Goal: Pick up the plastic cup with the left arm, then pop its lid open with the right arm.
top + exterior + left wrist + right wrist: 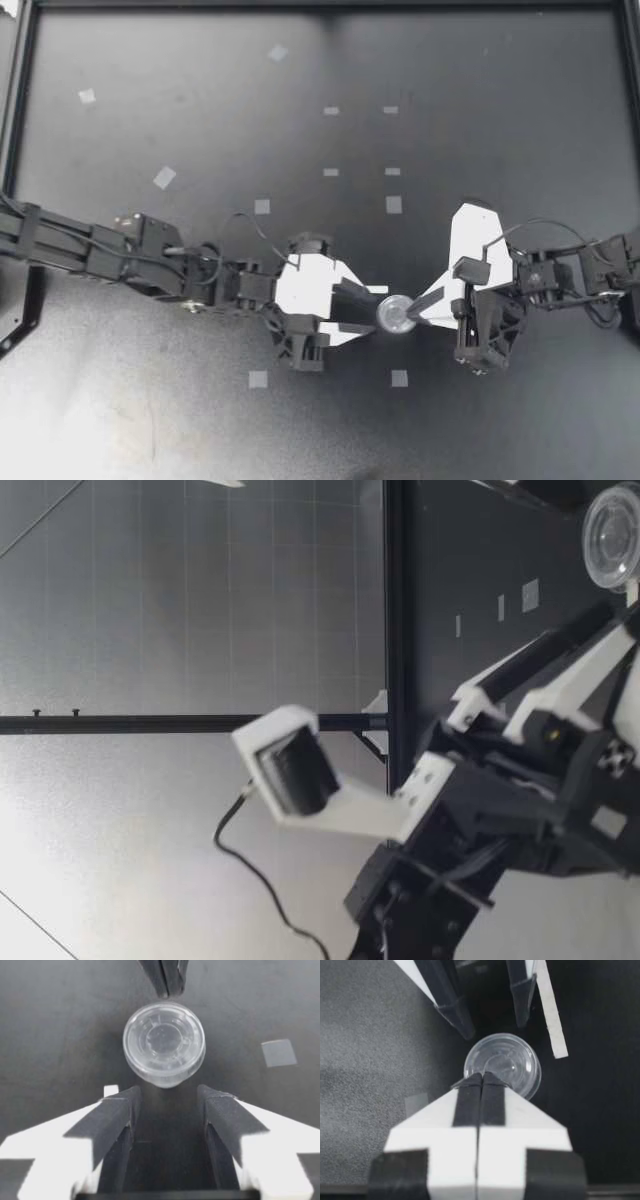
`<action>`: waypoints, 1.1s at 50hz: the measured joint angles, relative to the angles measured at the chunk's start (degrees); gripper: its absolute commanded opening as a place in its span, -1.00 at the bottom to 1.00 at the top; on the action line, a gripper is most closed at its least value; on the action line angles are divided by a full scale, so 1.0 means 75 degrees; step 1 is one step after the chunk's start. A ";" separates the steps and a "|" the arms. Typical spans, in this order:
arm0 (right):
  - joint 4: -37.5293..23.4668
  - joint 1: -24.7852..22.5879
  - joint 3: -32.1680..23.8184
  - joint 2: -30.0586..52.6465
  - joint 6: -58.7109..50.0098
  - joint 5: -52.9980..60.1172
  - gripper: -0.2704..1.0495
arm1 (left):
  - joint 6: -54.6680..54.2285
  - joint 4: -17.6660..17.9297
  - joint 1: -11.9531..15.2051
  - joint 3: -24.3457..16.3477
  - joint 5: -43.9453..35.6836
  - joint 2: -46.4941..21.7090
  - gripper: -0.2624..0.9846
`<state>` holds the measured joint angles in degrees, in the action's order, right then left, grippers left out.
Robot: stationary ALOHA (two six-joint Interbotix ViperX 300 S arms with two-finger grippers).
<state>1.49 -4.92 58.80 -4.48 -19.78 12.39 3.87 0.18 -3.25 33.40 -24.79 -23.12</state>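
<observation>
Clear plastic, the small round cup [396, 314] sits on the black table [200, 120], directly between the two arms. From above, my left gripper [370, 311] points at it with fingers spread. The cup is just past their tips, on the line of the gap. My right gripper [419, 304] comes in from the opposite side with its tip at the rim, so it is the nearer. The cup shows as a circle, with no longer side to line up on.

From table height the cup shows beyond an arm [500, 810] that fills the near ground.

In the left wrist view the cup lies straight ahead of the released fingers [120, 1110], centred on their gap but not between them.

In the right wrist view the fingers are clenched flat together with no gap, and their tip lies over the cup's near rim. Whether they nip its thin wall I cannot tell.
</observation>
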 measured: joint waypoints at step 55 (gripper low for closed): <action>0.0000 0.0000 0.0152 0.0527 -0.0270 0.0258 -0.73 | 0.0012 0.0000 0.0059 -0.0527 0.0223 -0.0387 0.26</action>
<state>1.49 -4.92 59.94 -0.53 -21.80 14.33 3.96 0.18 -2.81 29.44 -23.12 -26.02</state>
